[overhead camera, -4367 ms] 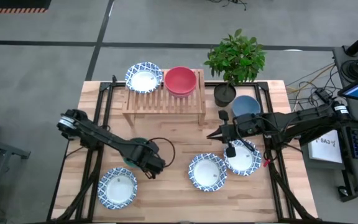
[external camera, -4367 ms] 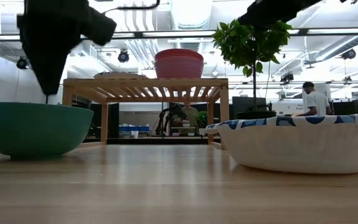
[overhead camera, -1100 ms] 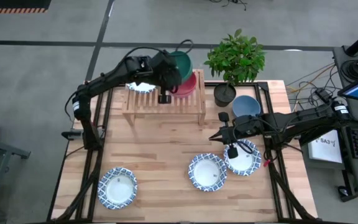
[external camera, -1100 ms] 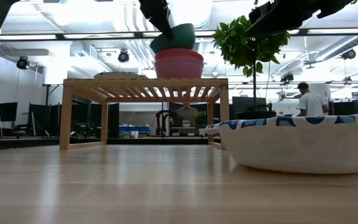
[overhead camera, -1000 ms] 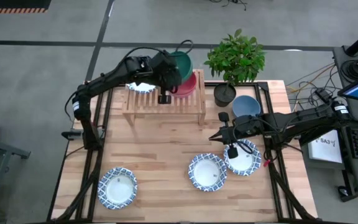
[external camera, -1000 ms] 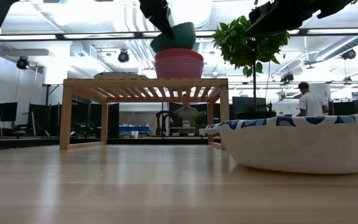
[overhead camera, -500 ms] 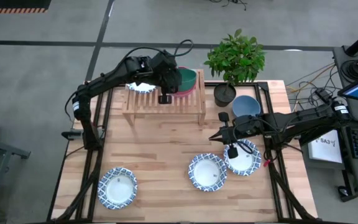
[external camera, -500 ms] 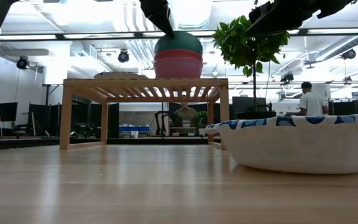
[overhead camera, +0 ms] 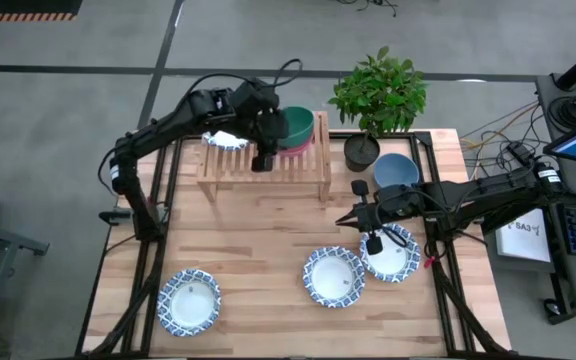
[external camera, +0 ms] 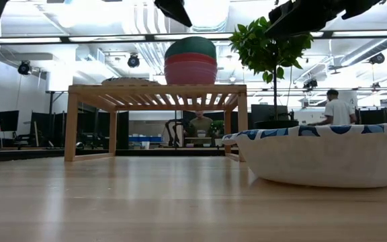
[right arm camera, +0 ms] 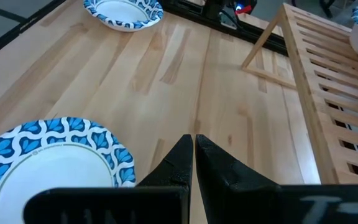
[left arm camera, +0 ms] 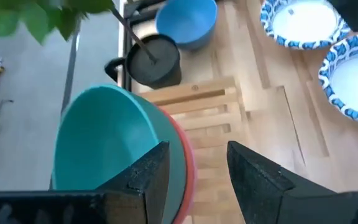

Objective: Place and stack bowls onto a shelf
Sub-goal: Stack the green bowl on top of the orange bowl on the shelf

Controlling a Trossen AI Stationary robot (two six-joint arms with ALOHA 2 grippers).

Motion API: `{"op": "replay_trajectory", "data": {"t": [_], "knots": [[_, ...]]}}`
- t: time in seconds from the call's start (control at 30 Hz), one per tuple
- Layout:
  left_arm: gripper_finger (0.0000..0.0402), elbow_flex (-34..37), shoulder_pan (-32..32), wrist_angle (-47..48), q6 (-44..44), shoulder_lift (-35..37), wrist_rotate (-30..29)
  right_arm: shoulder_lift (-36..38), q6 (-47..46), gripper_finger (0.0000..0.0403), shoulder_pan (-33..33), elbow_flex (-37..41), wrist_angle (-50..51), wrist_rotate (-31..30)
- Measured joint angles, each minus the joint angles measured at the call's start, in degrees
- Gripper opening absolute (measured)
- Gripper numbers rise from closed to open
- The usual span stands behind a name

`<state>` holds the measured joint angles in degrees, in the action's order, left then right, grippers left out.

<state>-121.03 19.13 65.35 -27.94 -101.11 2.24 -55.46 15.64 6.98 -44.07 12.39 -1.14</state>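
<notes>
The green bowl [overhead camera: 298, 124] sits nested in the red bowl [external camera: 191, 70] on the right half of the light-wood shelf [overhead camera: 288, 168]. In the low view the green bowl [external camera: 191, 47] tops that stack. A patterned bowl [overhead camera: 228, 137] rests on the shelf's left half. My left gripper [left arm camera: 197, 155] is open and hovers just above the green bowl's [left arm camera: 104, 143] near rim, clear of it; the low view shows it [external camera: 175, 10] above the stack. My right gripper [right arm camera: 193, 149] is shut and empty, held above the table beside a patterned bowl [overhead camera: 393, 252].
The blue bowl [overhead camera: 396, 170] and the black plant pot [overhead camera: 362, 151] stand right of the shelf. Two more patterned bowls [overhead camera: 334, 277] [overhead camera: 190, 302] rest on the table's near part. Bare wood lies between the shelf and these bowls.
My left gripper has lowered the green bowl from a tilt above the red bowl down into it, where it now sits level. The gripper has then let go and risen a little, clear of the bowl.
</notes>
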Motion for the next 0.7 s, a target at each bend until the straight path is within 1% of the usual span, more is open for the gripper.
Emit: {"op": "replay_trajectory", "data": {"t": [0.1,0.23,0.27,0.33,0.43,0.57,0.7], "knots": [[0.0141,-0.02,0.16,-2.92,0.31,0.25,0.38,0.00,0.17,0.0009,0.00,0.00,-0.85,-0.01],[0.0124,-0.02,0.27,-9.24,2.33,-0.42,5.78,0.00,0.15,0.0009,0.00,0.00,-0.98,-0.01],[0.0117,-0.02,0.27,-10.35,2.73,-0.73,6.03,0.00,0.15,0.0009,0.00,0.00,-0.96,-0.01],[0.0101,0.00,0.42,-11.61,2.93,-1.61,5.45,0.00,0.13,0.0009,0.00,0.00,-0.97,-0.01],[0.0073,0.05,1.38,-12.43,3.23,-3.00,3.04,0.00,0.08,0.0009,0.00,0.00,-0.89,0.01],[0.0040,0.07,2.73,-12.69,5.26,-5.04,2.89,0.00,0.00,0.0009,0.00,0.00,-0.88,0.01],[0.0018,0.11,3.26,-12.49,6.03,-6.65,2.95,0.00,-0.01,0.0009,0.00,0.00,-0.84,0.01]]}}
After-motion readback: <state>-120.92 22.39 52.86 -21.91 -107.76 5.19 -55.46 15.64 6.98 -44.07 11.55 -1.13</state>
